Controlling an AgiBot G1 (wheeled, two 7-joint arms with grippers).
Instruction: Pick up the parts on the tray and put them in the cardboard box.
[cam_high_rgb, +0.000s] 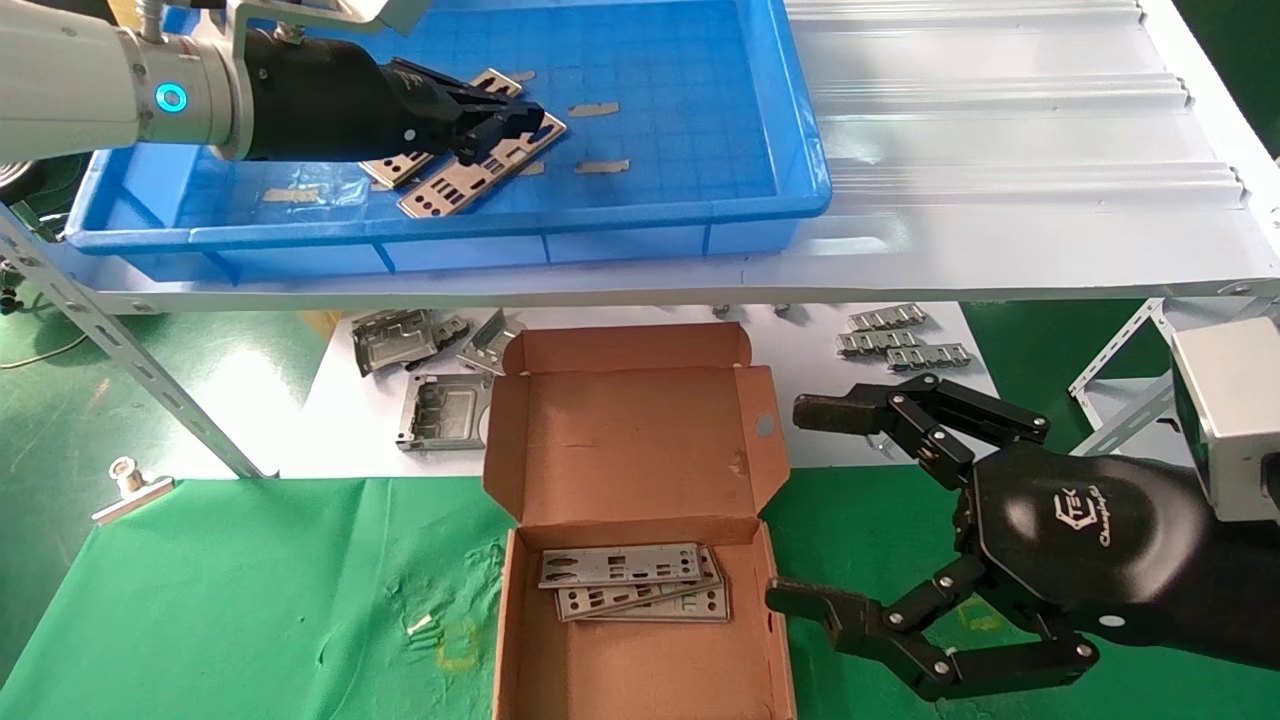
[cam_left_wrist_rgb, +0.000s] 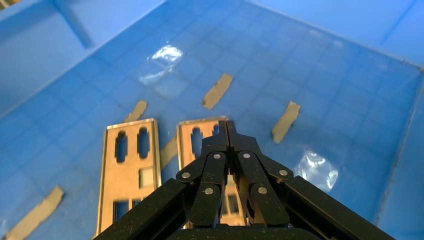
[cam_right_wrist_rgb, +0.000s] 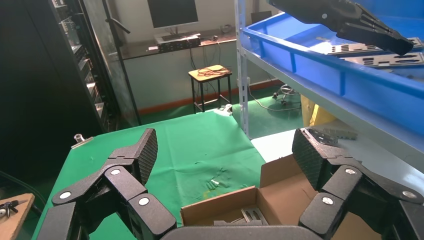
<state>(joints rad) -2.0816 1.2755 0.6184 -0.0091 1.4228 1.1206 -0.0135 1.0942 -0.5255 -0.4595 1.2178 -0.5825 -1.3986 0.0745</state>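
The tray sits on the far shelf, its near rim just above the shelf's front edge; its right half is bare gridded floor apart from a few tape strips. Below, the box lies open on the green cloth, flap leaning back toward the shelf, with three parts stacked against its far wall and free floor nearer.

The right gripper hovers just right of the box, jaws spread wide and empty.

The left gripper reaches into the tray's left half, jaws closed together, tips over the right one of two plates lying side by side; whether it grips that plate I cannot tell.
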